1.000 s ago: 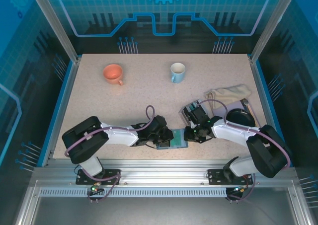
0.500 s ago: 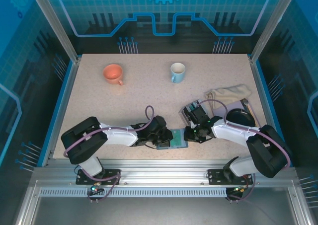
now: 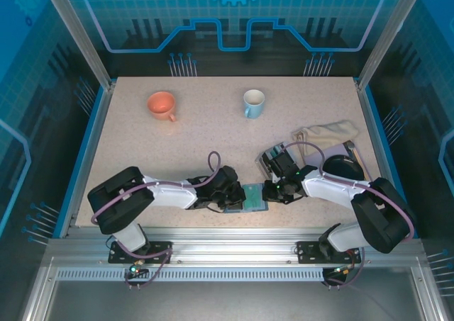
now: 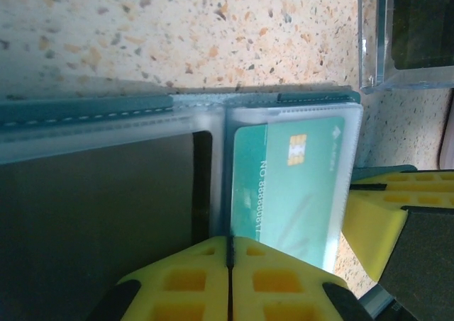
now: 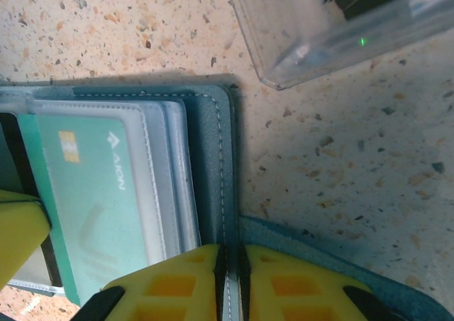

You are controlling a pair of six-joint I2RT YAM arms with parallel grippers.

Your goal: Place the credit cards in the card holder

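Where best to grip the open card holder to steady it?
Probably the stitched teal cover edge of the card holder, approached from the robot's right: it lies open and flat, and that edge sticks out past the clear sleeves and the green card. The right gripper pinches there.

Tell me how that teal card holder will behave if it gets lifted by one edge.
Likely floppy: the card holder is a stitched soft cover with thin clear sleeves, so it would probably sag or fold at its spine. The sleeves look glossy, so the green card in them might slide if tipped.
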